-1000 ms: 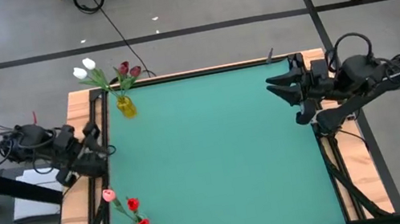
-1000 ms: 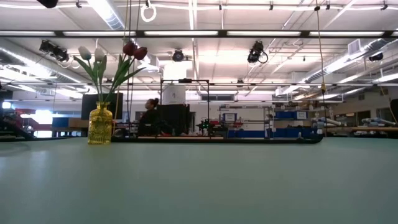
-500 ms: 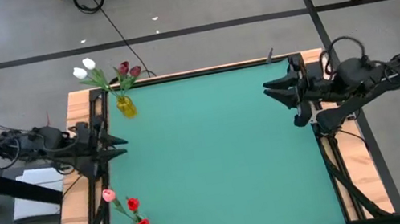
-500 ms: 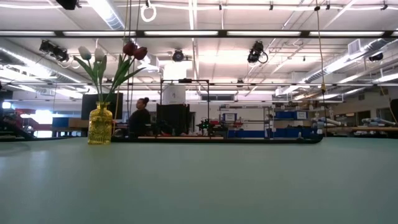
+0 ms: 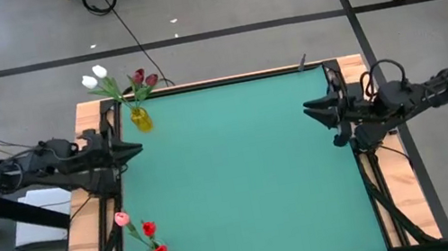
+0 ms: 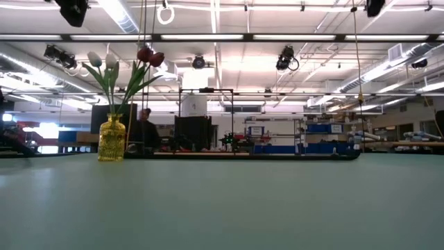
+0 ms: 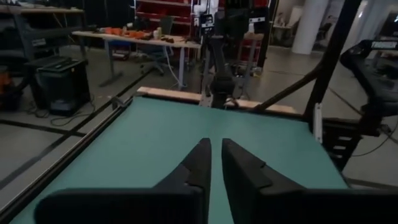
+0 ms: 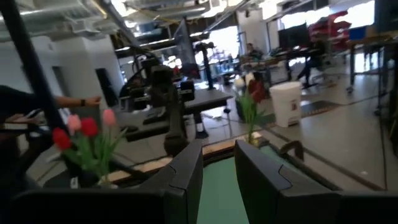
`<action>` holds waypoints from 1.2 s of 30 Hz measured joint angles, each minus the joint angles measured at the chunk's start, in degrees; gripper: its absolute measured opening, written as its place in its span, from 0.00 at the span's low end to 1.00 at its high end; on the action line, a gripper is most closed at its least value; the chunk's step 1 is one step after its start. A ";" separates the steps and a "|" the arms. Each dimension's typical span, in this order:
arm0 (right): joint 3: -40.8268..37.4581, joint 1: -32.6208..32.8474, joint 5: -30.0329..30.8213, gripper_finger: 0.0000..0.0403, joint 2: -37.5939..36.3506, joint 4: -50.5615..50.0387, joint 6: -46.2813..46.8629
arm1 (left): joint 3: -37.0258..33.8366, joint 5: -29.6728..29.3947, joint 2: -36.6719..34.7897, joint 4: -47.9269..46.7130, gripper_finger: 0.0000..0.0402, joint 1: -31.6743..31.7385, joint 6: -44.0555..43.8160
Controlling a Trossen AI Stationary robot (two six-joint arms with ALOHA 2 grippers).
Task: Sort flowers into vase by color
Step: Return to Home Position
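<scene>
Both arms have retracted outward. Left gripper closed, right gripper slightly parted, both empty. You may judge sorting complete: white-maroon flowers and red-pink flowers stand separately grouped.

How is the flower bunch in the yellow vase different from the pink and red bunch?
The bunch in the yellow glass vase has white and dark maroon tulips; the other holds pink and red tulips. The first stands at the table's far left corner, the second at its near left corner. Both have green stems.
</scene>
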 joint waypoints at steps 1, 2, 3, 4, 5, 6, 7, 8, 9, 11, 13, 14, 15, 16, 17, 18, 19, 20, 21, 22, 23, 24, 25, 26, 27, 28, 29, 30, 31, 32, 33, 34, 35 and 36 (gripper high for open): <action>-1.18 0.02 -0.13 0.26 -1.22 -0.37 0.43 | -1.11 0.00 0.07 0.82 0.10 0.27 0.25; -2.45 0.02 -0.25 0.26 -2.41 -0.33 0.61 | -2.54 0.00 0.14 2.45 0.09 0.45 0.96; -3.58 0.01 -0.28 0.26 -3.67 -0.32 0.61 | -4.16 0.00 0.35 4.81 0.07 0.50 1.72; -4.57 0.00 -0.32 0.26 -4.97 -0.65 0.47 | -5.91 -0.02 0.57 7.55 0.06 0.50 2.26; -5.53 0.00 -0.30 0.26 -6.37 -1.01 0.46 | -7.36 -0.03 0.59 10.02 0.05 0.57 2.88; -6.50 0.00 -0.21 0.26 -7.74 -1.14 0.48 | -8.69 -0.04 0.61 12.06 0.04 0.81 3.68; -7.55 0.00 0.02 0.26 -9.29 -1.19 0.49 | -9.82 -0.07 0.61 13.73 0.03 1.26 4.39; -8.58 0.00 0.32 0.26 -10.83 -1.44 0.47 | -10.70 -0.15 0.57 14.86 0.02 1.88 4.64; -9.63 0.00 0.51 0.26 -12.30 -1.63 0.45 | -11.32 -0.24 0.45 15.11 0.02 2.64 4.62; -11.85 -0.04 0.68 0.26 -15.36 -1.73 0.43 | -12.44 0.10 0.29 15.20 0.01 4.07 4.34; -13.79 -0.35 0.90 0.26 -17.83 -2.07 0.51 | -13.42 3.98 0.32 15.50 0.01 5.37 5.53; -14.73 -0.64 0.86 0.26 -19.00 -2.34 0.73 | -14.03 6.88 0.34 15.80 0.01 6.11 6.60; -15.78 -0.94 0.77 0.26 -20.03 -2.62 0.81 | -14.63 9.76 0.41 16.09 0.01 6.92 7.30; -16.66 -1.23 0.66 0.26 -20.82 -2.87 0.88 | -15.28 12.14 0.42 16.53 0.01 7.86 7.48; -17.40 -1.52 0.55 0.26 -21.55 -3.17 0.98 | -16.05 13.86 0.39 16.98 0.01 8.78 7.35; -18.00 -1.84 0.29 0.26 -22.28 -4.00 1.47 | -16.90 15.49 0.37 17.39 0.01 9.67 7.14; -18.55 -2.20 0.18 0.26 -22.92 -4.98 2.05 | -17.84 16.77 0.35 18.08 0.00 10.50 6.94; -19.16 -2.63 0.16 0.26 -23.39 -5.54 2.72 | -18.82 17.78 0.38 19.44 0.00 11.28 6.68; -19.89 -3.02 0.02 0.26 -23.84 -5.80 3.41 | -19.69 18.63 0.37 21.02 0.00 12.04 6.46; -20.74 -3.43 -0.38 0.26 -24.29 -6.11 3.91 | -20.28 19.02 0.36 22.33 0.00 12.66 6.17; -21.42 -3.84 -0.89 0.26 -24.66 -6.24 4.42 | -20.60 19.27 0.18 23.23 0.00 13.22 6.01; -22.01 -4.21 -1.44 0.26 -24.97 -6.09 4.79 | -20.74 19.53 -0.27 23.57 0.00 13.64 5.92; -22.64 -4.56 -2.10 0.26 -25.35 -5.92 5.08 | -20.85 19.65 -0.78 23.76 0.00 13.94 5.90; -23.24 -4.88 -2.35 0.26 -25.70 -5.82 5.35 | -20.99 19.82 -1.61 23.80 0.00 14.09 5.80; -23.91 -5.15 -2.40 0.26 -26.09 -5.88 5.52 | -21.21 19.91 -2.62 23.68 0.00 14.09 5.57; -24.51 -5.39 -2.40 0.26 -26.46 -5.98 5.74 | -21.36 19.93 -3.65 23.09 0.00 14.01 5.37; -25.06 -5.61 -2.40 0.26 -26.91 -6.04 5.83 | -21.63 19.93 -4.83 22.89 0.00 13.97 5.28; -25.54 -5.80 -2.41 0.26 -27.44 -6.08 5.83 | -21.99 19.92 -6.04 22.73 0.00 13.96 5.25; -25.93 -5.98 -2.41 0.26 -27.98 -5.96 5.83 | -22.50 19.83 -7.29 22.47 0.00 13.96 5.18; -26.29 -6.14 -2.40 0.26 -28.54 -5.98 5.80 | -23.12 19.68 -8.60 22.21 0.00 13.96 5.00; -26.52 -6.30 -2.40 0.26 -28.60 -5.94 5.80 | -23.82 19.40 -9.73 22.14 0.00 13.96 4.63; -26.54 -6.50 -2.38 0.26 -28.47 -6.02 5.80 | -24.53 18.96 -10.72 22.10 0.00 13.96 4.44; -26.58 -6.68 -2.40 0.26 -28.48 -6.44 5.78 | -25.26 18.91 -11.69 22.07 0.00 13.96 4.24; -26.58 -6.91 -2.40 0.26 -28.49 -6.69 5.78 | -25.95 18.88 -12.50 22.05 0.00 13.96 3.73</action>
